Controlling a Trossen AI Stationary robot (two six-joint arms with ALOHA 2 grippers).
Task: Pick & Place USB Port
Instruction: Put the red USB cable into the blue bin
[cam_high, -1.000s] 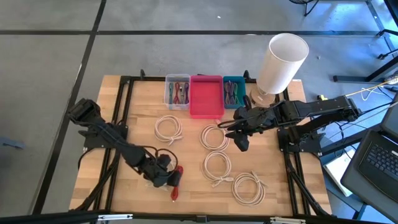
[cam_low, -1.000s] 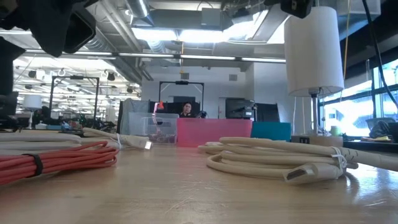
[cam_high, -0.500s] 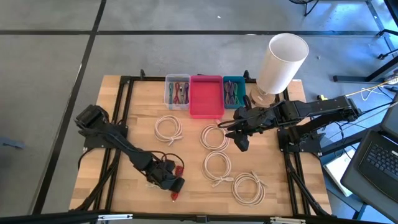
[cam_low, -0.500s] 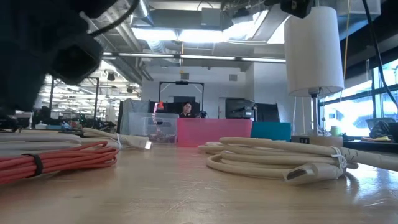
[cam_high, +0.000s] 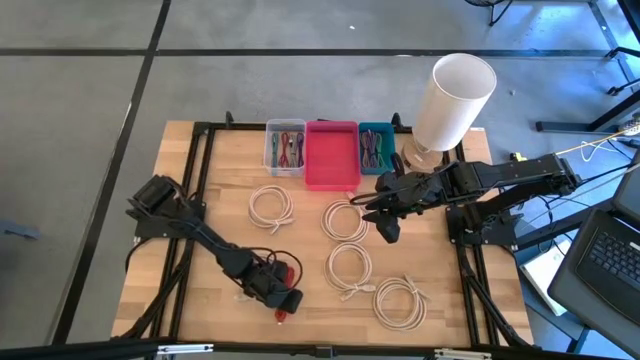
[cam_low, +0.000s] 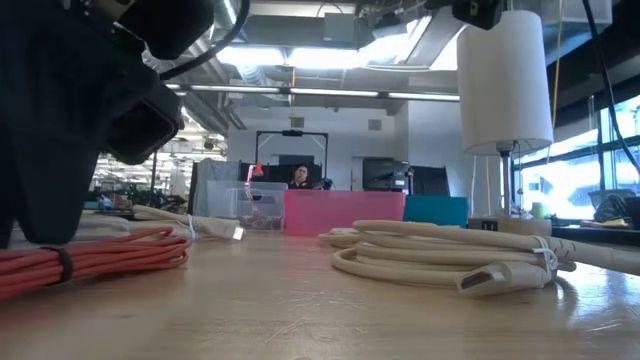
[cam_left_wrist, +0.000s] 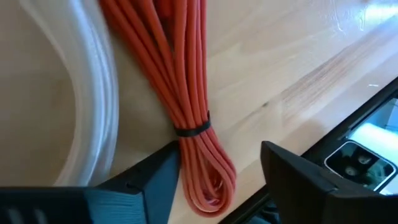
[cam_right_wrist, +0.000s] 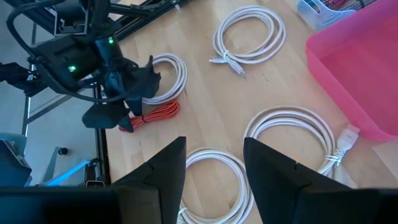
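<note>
Approach step: left gripper (cam_left_wrist: 217, 171) hovers, jaws open, straddling the red cable bundle (cam_left_wrist: 186, 93) at the tabletop's (cam_high: 220, 215) front edge. Next: drop, close at the tie. Right gripper (cam_right_wrist: 214, 165) waits mid-table, open.

Right gripper (cam_right_wrist: 214, 171) hangs with fingers spread above the wooden table (cam_right_wrist: 205, 93). Beyond, the left gripper (cam_right_wrist: 121, 93) sits low over the red cable bundle (cam_right_wrist: 155, 115); white coils (cam_right_wrist: 249, 34) lie near the pink bin (cam_right_wrist: 357, 62).
</note>
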